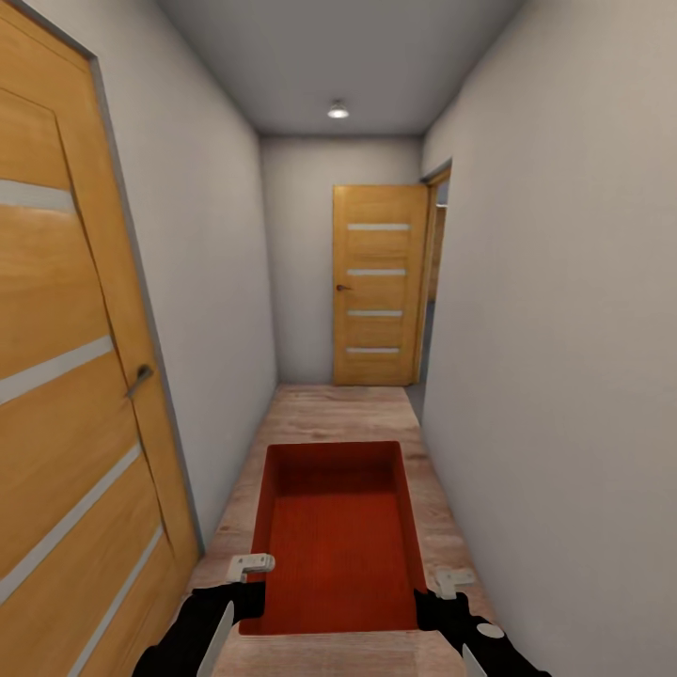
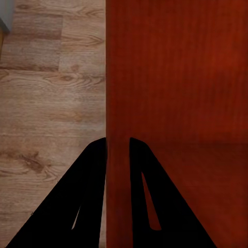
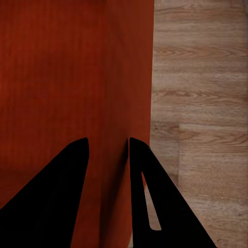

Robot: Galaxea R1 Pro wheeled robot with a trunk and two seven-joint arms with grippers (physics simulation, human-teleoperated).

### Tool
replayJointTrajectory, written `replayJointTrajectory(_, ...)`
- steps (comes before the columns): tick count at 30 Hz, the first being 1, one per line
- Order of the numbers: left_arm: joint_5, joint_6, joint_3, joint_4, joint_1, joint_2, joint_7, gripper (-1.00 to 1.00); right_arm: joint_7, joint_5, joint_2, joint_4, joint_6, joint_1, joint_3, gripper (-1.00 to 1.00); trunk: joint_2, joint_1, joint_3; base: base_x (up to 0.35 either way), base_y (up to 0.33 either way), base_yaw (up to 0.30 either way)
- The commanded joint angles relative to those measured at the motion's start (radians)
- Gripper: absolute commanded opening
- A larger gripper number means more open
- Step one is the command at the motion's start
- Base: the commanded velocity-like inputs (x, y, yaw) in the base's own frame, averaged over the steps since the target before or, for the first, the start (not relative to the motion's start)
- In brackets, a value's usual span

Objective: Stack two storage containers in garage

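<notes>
Fingers of left gripper (image 2: 118,150) and right gripper (image 3: 107,150) each clamp a storage container (image 1: 340,536) wall.

Both arms are matte black in the head view, with pale grey-white panels along the forearms. The left hand (image 1: 250,567) and the right hand (image 1: 452,581) end in small white, blocky parts. In the wrist views the fingers (image 2: 90,201) (image 3: 155,201) are flat black tapering wedges, some with a narrow slot.
</notes>
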Motion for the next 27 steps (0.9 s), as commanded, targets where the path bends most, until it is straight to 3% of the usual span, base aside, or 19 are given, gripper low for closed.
replayJointTrajectory(1,0.007,-0.020,0.005,-0.018,-0.001,0.016,-0.006,-1.00,0.052,-0.009,-0.002,0.003,-0.004,0.000,0.002,-1.00,-0.001,0.001,-0.001,0.323,0.000,0.000)
replayJointTrajectory(27,0.007,-0.020,0.005,-0.017,-0.001,0.016,-0.006,-1.00,0.052,-0.009,-0.002,0.003,-0.004,0.000,0.002,-1.00,-0.001,0.001,-0.001,0.323,0.000,0.000)
